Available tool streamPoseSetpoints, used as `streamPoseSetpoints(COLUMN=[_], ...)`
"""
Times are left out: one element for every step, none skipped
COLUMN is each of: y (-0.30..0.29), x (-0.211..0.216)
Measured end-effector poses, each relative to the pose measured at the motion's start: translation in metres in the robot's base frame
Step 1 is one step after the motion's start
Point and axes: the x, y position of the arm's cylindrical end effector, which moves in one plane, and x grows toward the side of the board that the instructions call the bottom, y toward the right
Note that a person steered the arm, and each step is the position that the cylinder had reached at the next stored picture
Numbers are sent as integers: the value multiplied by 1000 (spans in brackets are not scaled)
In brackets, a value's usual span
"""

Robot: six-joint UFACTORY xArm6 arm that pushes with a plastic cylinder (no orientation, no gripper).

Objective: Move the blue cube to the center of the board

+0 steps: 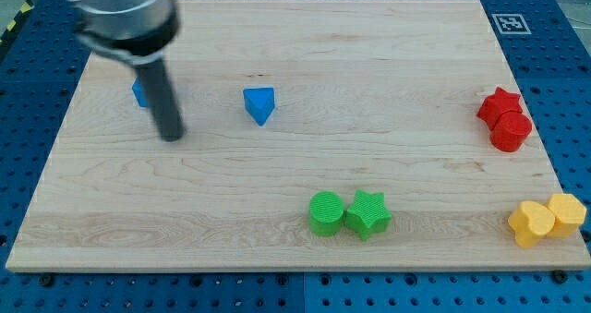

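The blue cube (139, 92) sits near the board's upper left, mostly hidden behind my dark rod. My tip (171, 136) rests on the board just below and to the right of the cube, close to it. A blue triangular block (259, 104) lies to the right of the tip, apart from it.
A green cylinder (325, 212) and a green star (367, 213) touch each other at the lower middle. A red star (499, 103) and a red cylinder (511, 130) sit at the right edge. Two yellow blocks (548, 219) lie at the lower right corner of the wooden board (369, 64).
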Motion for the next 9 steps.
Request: streamPoseSetpoints(y=[-41,-32,26,58,9,-45,-43,1,43], x=[-25,-56,-59,-59,-58,-78,-122,-123,-108])
